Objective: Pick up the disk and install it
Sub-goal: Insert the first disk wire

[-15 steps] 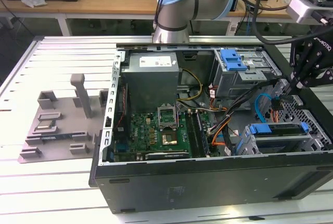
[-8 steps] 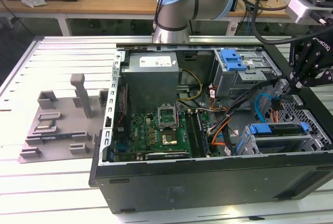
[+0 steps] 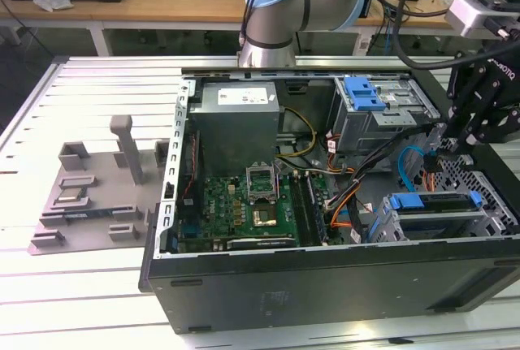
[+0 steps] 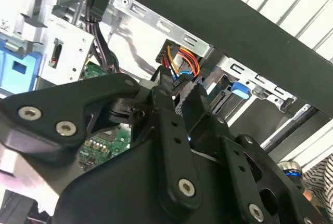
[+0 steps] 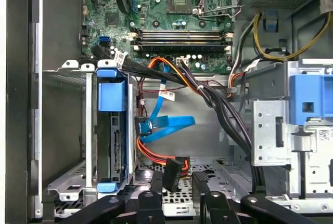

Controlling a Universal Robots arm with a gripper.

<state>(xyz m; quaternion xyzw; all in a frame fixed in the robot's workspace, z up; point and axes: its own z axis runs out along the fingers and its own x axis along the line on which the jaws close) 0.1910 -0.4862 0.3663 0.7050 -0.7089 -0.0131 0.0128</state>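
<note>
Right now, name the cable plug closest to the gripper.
The black plug on the orange wires, right by the gripper; the blue cable's plug lies farther away.

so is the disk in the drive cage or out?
In. First wrist view shows the disk slotted within the grey drive cage, its blue carrier frame at the cage mouth.

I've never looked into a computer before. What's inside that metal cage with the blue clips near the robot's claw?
Inside the cage sits the disk, slotted on edge, blue carrier ends showing. Cage walls cover most of its body. The gripper is beside it, at a black cable plug.
</note>
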